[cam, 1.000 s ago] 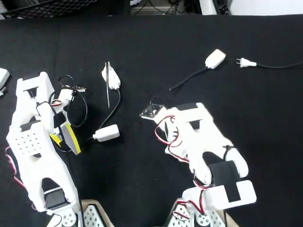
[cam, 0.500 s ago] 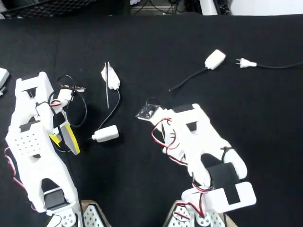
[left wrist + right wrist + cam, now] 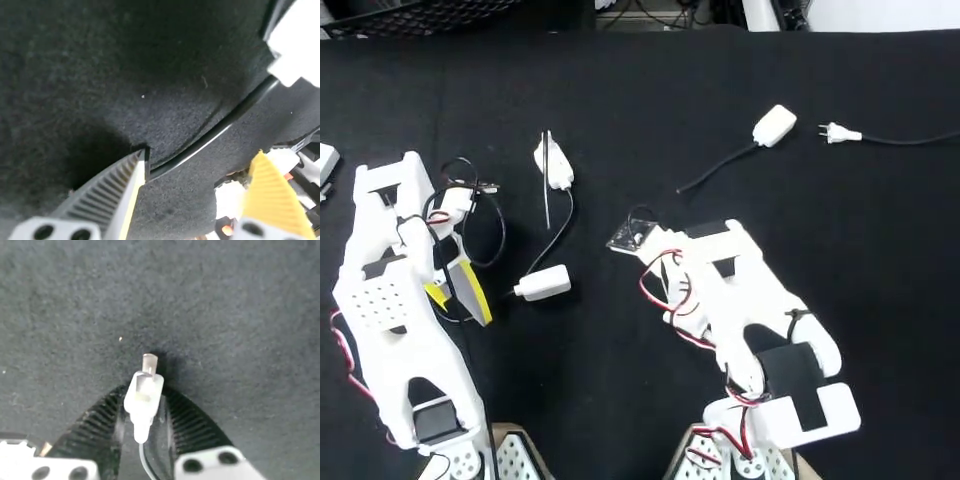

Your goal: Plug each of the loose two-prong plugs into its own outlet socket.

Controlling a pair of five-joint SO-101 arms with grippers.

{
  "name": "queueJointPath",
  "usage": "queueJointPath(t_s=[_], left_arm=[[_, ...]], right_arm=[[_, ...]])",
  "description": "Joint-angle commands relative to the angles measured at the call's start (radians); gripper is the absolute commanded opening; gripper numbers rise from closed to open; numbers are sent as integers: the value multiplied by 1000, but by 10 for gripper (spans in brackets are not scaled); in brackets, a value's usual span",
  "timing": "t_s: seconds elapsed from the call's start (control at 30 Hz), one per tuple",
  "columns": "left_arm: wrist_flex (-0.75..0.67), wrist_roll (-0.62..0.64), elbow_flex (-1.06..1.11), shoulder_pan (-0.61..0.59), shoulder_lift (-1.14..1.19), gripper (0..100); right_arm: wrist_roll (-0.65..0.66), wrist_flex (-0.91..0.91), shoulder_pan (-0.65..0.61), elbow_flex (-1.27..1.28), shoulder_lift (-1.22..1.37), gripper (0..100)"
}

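My right gripper [image 3: 145,405] is shut just above a small white two-prong plug [image 3: 144,392], prongs pointing away over the black cloth; in the high view it [image 3: 630,238] sits near the table's middle. My left gripper [image 3: 200,160] is open low over the cloth, and a black cable [image 3: 215,137] runs between its grey and yellow fingers [image 3: 468,292]. A white outlet socket [image 3: 545,283] lies just right of the left arm. A second socket [image 3: 775,125] lies at the back right, with a loose white plug [image 3: 838,131] on a black cord beside it.
A white plug-like piece [image 3: 555,163] with a thin rod lies at the back centre, cabled to the near socket. Wire loops [image 3: 470,215] hang on the left arm. A white object [image 3: 326,160] sits at the left edge. Black cloth [image 3: 650,90] covers the table.
The right gripper has shifted slightly to the left. The left arm has stayed where it was.
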Motion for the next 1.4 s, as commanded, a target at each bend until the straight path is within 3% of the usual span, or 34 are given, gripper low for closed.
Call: queueJointPath(t_s=[0.0,0.33,0.53,0.73,1.03,1.37], left_arm=[[-2,44,64,33,11,339],[-2,41,499,105,-120,339],[-9,35,639,96,-115,339],[-2,-150,788,91,-5,340],[2,-764,697,51,227,343],[0,-738,705,58,203,344]], right_arm=[[-5,0,-58,90,22,12],[-6,-35,-37,145,22,12],[-55,-48,-37,160,22,12],[-3,-49,21,166,22,12],[32,-60,28,274,16,12],[37,-54,26,274,19,12]])
